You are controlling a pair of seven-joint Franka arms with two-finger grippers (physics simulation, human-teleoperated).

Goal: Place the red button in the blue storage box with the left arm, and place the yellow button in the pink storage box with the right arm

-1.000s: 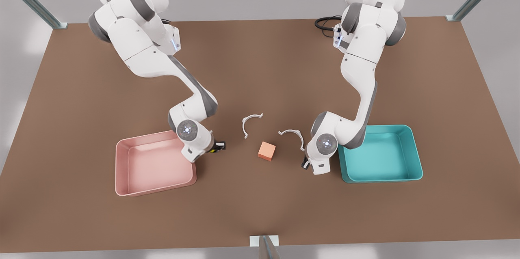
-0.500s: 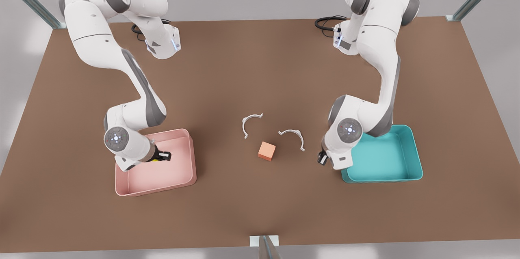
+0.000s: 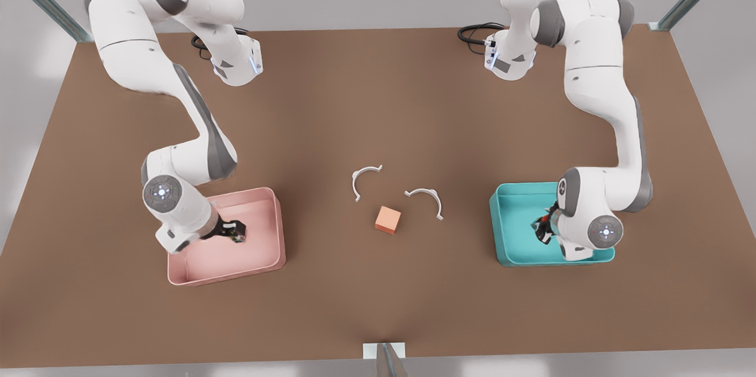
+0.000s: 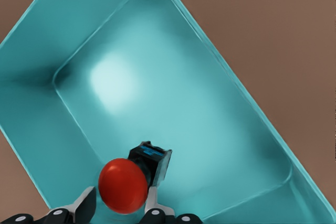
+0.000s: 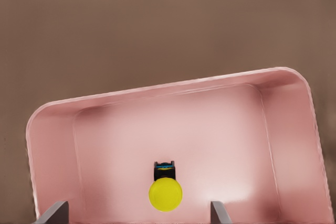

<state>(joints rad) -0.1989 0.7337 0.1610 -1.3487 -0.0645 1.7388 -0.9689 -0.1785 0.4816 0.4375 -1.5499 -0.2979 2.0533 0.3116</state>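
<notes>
The red button [image 4: 123, 184], a red cap on a black base, is pinched between the fingers of my left gripper [image 4: 118, 205], just above the floor of the blue storage box [image 4: 31, 129]. In the front view that left gripper [image 3: 542, 229] hangs inside the blue storage box [image 3: 502, 229] on the front view's right. The yellow button [image 5: 165, 193] rests on the floor of the pink storage box [image 5: 173, 85], free of my right gripper [image 5: 135, 211], whose fingers stand wide apart. The right gripper [image 3: 236, 234] is above the pink storage box [image 3: 280, 229] on the front view's left.
An orange cube [image 3: 388, 220] lies on the brown table between the two boxes. Two white curved clips [image 3: 365, 179] [image 3: 426, 197] lie just behind it. Metal frame posts stand at the table's corners and front edge.
The left arm swung from beside the blue box's rim to over its inside, carrying the red button. The right gripper opened and rose a little over the pink box, leaving the yellow button on the floor.
</notes>
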